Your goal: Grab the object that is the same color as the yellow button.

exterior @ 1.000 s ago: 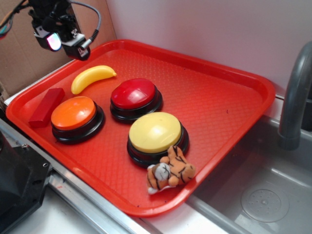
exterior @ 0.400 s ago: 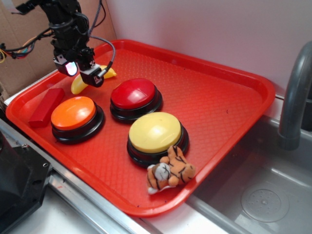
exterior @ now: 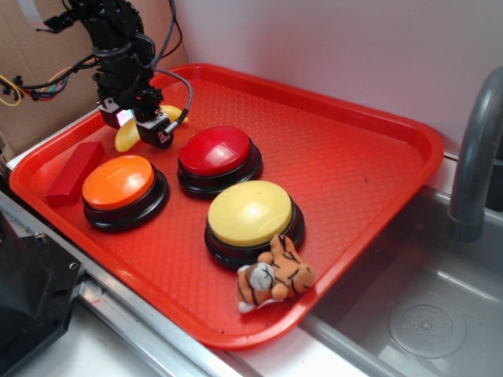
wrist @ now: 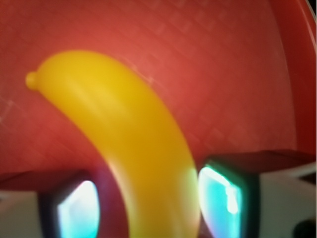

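The small yellow toy banana (exterior: 126, 139) lies at the back left of the red tray (exterior: 346, 157). My gripper (exterior: 142, 128) is low over its middle, so only the banana's two ends show in the exterior view. In the wrist view the banana (wrist: 129, 129) runs between my two fingers, with the gripper (wrist: 151, 203) straddling it. The jaws are open: there is a gap on the left side, and the right pad (wrist: 223, 196) is at or very near the banana. The pale-yellow button (exterior: 250, 210) stands at the tray's front middle, well apart from the gripper.
A red-domed button (exterior: 216, 151) stands just right of the gripper and an orange-domed button (exterior: 119, 182) just in front of it. A red block (exterior: 75, 173) lies at the tray's left edge. A plush tiger (exterior: 275, 276) sits at the front. A sink (exterior: 424, 314) and faucet (exterior: 475, 157) are on the right.
My gripper has come down from high at the back left to the banana, and now straddles it low over the tray. Nothing else has moved.
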`<state>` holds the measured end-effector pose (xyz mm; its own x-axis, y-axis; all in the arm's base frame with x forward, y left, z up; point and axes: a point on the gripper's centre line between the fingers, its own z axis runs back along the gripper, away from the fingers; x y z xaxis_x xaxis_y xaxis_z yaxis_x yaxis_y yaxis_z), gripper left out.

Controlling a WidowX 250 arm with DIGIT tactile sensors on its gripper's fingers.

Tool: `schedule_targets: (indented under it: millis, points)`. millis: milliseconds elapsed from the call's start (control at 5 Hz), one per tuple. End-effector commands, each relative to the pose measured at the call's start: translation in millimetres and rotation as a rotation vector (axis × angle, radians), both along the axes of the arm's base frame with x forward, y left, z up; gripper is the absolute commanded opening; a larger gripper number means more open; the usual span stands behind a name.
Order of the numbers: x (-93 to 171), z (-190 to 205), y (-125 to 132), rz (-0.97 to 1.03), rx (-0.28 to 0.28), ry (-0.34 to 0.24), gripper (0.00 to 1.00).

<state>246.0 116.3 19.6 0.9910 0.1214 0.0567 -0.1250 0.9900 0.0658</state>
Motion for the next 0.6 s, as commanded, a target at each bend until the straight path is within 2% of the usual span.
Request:
schedule_targets:
  millis: [0,200,400]
  points:
    - [13,33,1,0.042,0.061,0.037,0.00]
    - [20,79,-13,0.099,0.057,0.004,0.00]
    - [23,111,-31,0.087,-0.019,-0.032,0.00]
